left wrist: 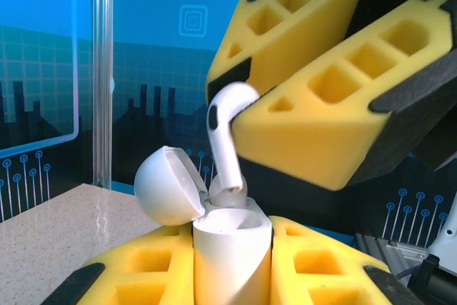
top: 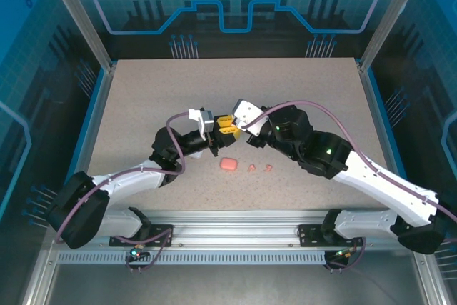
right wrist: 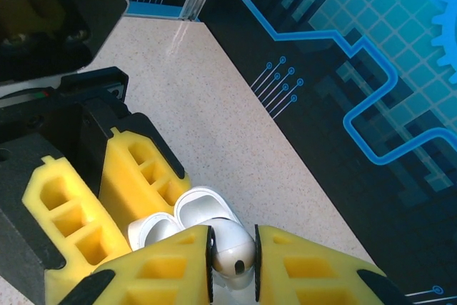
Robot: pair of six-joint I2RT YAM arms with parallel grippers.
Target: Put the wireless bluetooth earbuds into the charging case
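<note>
We're seating one white earbud (left wrist: 225, 133).
Right hand (right wrist: 232, 255) pinching it above left hand's (left wrist: 232, 276) clamped case (left wrist: 232, 237); pink earbuds (top: 251, 168) waiting nearby.

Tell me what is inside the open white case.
A white earbud hangs stem-down just above the case, its head pinched by the right gripper. The stem's tip is in view above the rim, and a second bud's rounded head shows behind it.

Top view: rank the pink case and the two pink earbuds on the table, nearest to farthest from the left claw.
1. The salmon-pink pebble-shaped charging case, nearer the bases than the left claw.
2. The left salmon-pink plastic earbud, right of that case.
3. The right salmon-pink plastic earbud, farthest right.
</note>
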